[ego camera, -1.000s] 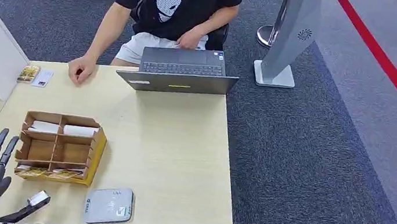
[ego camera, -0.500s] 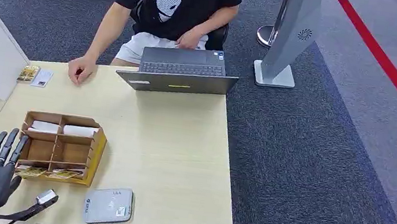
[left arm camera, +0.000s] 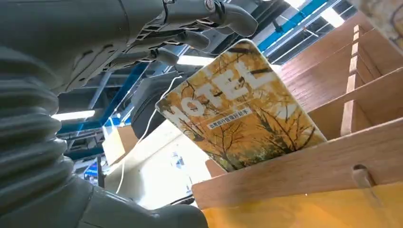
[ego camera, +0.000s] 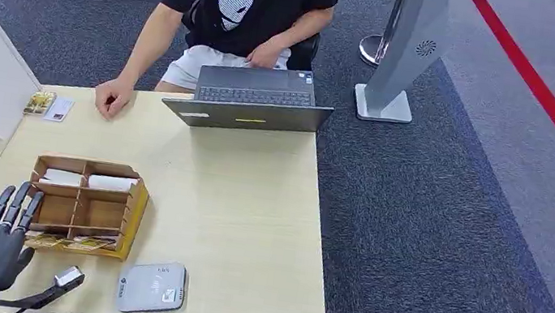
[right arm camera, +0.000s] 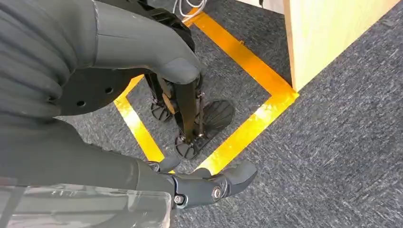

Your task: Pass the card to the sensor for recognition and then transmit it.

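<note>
Even, bright overhead light fills the head view, sharp throughout, with only soft short shadows under the laptop (ego camera: pixel 253 104) and the box (ego camera: pixel 84 205) toward 6 o'clock. In the left wrist view ceiling lamps glare white at 12 and 9 o'clock, leaving the left hand (left arm camera: pixel 85 52) dark and the near wood soft. The right wrist view is evenly lit, its close cover slightly blurred.

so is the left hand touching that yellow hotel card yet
Cannot tell: in the left wrist view the left hand's fingers curl just beyond the card's edge; no view plainly shows contact or gap.
</note>
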Controlling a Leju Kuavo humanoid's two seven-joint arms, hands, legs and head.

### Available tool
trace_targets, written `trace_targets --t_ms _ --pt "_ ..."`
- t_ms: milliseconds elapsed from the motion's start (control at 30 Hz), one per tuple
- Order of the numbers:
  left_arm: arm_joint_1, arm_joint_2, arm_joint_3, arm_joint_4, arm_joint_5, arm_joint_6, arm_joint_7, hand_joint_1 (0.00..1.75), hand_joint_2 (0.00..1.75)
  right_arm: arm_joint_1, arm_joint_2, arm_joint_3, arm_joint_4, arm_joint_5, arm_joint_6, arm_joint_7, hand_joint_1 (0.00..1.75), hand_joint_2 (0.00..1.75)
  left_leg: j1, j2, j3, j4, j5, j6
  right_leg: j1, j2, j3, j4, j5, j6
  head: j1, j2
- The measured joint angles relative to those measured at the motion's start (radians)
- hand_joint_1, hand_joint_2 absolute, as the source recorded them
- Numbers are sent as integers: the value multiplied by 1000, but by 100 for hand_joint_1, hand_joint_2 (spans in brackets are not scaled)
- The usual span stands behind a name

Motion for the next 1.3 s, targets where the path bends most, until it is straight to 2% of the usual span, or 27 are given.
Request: trace_targets --t_ms 167,833,867,1300 --pt "2 -9 -3 -1 1 5 -21 0 175 0 0 0 0 8 0 -2 0 175 0 0 0 0 0 0 0 0 0 0 0 0 0 0" --pt "4 -17 -32 -7 1 8 -21 0 175 0 0 0 0 17 -4 11 0 175 0 0 0 0 0 0 0 0 0 0 0 0 0 0" --pt "4 -18 -33 -7 2 8 -21 175 175 0 0 0 0 17 -4 11 0 175 0 0 0 0 0 0 0 0 0 0 0 0 0 0" --pt "4 -18 -33 -7 3 7 -20 175 175 0 0 0 0 19 -1 11 0 175 0 0 0 0 0 0 0 0 0 0 0 0 0 0"
